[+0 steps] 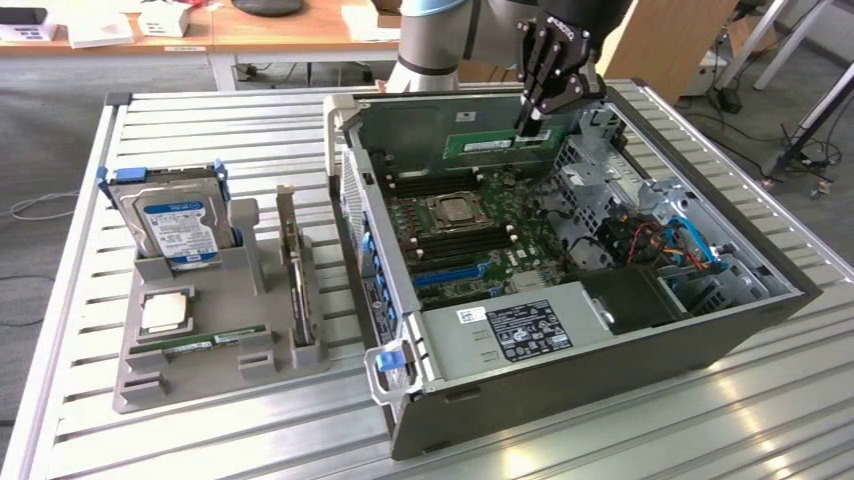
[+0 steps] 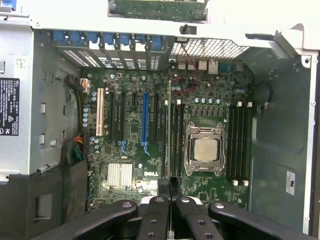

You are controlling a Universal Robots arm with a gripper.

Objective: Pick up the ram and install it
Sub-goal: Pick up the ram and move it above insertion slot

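My gripper [image 1: 531, 128] hangs over the open computer case [image 1: 747, 320], near its back wall, and is shut on the ram [image 1: 497, 144], a long green stick held level by its upper edge. In the wrist view the fingers [image 2: 159, 192] press together at the gripper [image 2: 169, 189]. From there the ram [image 2: 168, 130] shows edge-on as a thin line above the motherboard [image 2: 125, 150]. It lies along the memory slots [image 2: 176, 135] beside the processor socket [image 2: 204, 149], still above the board.
A grey holder tray [image 1: 174, 380] at the exterior view's left carries a hard drive [image 1: 174, 225], a square processor [image 1: 164, 312], another green stick [image 1: 200, 343] and an upright expansion card [image 1: 296, 270]. Inside the case sit a power supply [image 1: 527, 328] and cables [image 1: 667, 240].
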